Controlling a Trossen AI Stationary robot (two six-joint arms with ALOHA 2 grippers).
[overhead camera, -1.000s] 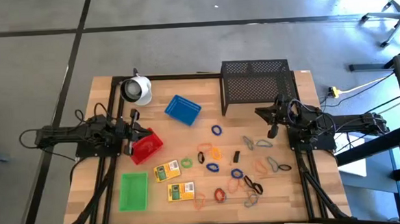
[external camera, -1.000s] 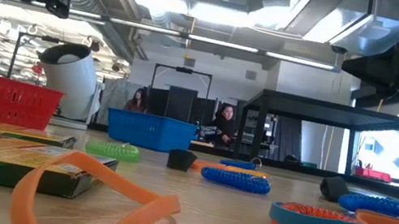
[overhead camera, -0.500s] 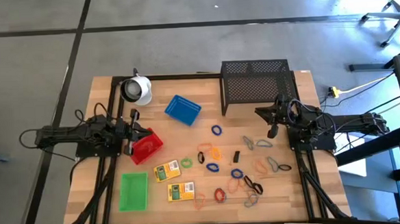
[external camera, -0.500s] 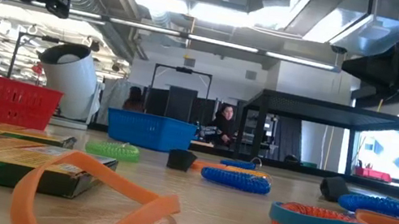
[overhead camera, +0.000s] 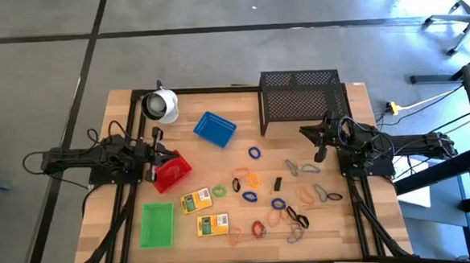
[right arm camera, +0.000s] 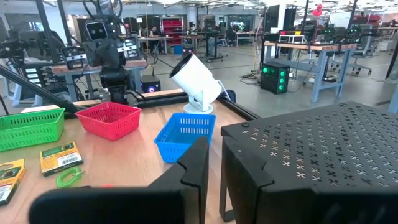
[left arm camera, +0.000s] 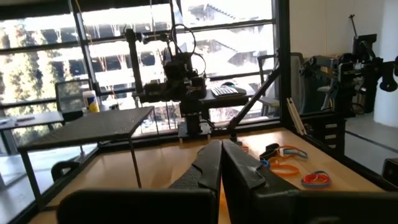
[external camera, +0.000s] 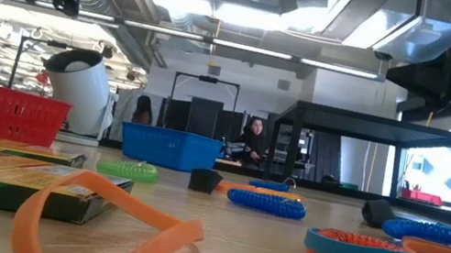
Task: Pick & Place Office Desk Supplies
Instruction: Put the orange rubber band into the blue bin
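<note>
My wooden table (overhead camera: pixel 126 202) carries three trays (overhead camera: pixel 215 128), two boxes (overhead camera: pixel 196 200), scattered loops (overhead camera: pixel 255 154), a mesh rack (overhead camera: pixel 302 100) at the far edge.

A grey floor (overhead camera: pixel 214 36) surrounds the wooden table (overhead camera: pixel 361 229). Ceiling lights (external camera: pixel 254 15) glow overhead. Tall windows (left arm camera: pixel 112 56) line 1 side.

A white round object (overhead camera: pixel 160 105) stands near the table's far left corner, tilted on its small base, and a large black wire-mesh rack (overhead camera: pixel 302 99) stands at the far edge toward the right, well apart from it. Both rest on the bare wooden table (overhead camera: pixel 209 101), which stands on a grey floor marked with dark lines. In the low view two people (external camera: pixel 253 141) show in the room behind.
</note>
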